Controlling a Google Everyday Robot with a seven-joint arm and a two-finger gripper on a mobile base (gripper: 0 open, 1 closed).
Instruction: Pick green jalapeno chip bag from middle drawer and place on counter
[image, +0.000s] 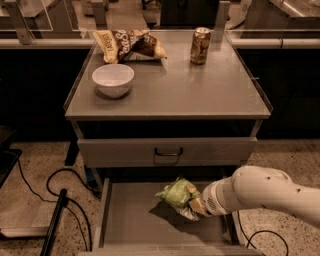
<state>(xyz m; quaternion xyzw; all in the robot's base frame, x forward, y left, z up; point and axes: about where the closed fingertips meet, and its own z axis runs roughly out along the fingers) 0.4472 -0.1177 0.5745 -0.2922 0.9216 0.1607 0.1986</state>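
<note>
Low at the right of the open middle drawer (125, 220), the gripper (196, 206) on the end of a thick white arm (260, 192) reaching in from the right edge. Fingers (199, 205) pinched onto the lower right edge of the green chip bag (176, 193), a tan tip plainly in sight in front of the foil. Bag crumpled and tilted, jutting left and up from the fingers, over the middle-right of the drawer floor with a dark shadow spread beneath it; whether clear of the floor or touching it, hard to tell. Above, a shut grey drawer front (115, 152) with a black handle (168, 152). On the tabletop (200, 95): a white bowl (113, 79) near the left front, a larger brown-and-yellow chip bag (130, 44) lying at the back left, a can (200, 45) upright at the back right, all well apart from the green bag. Black cables (35, 187) on the speckled floor at the left.
</note>
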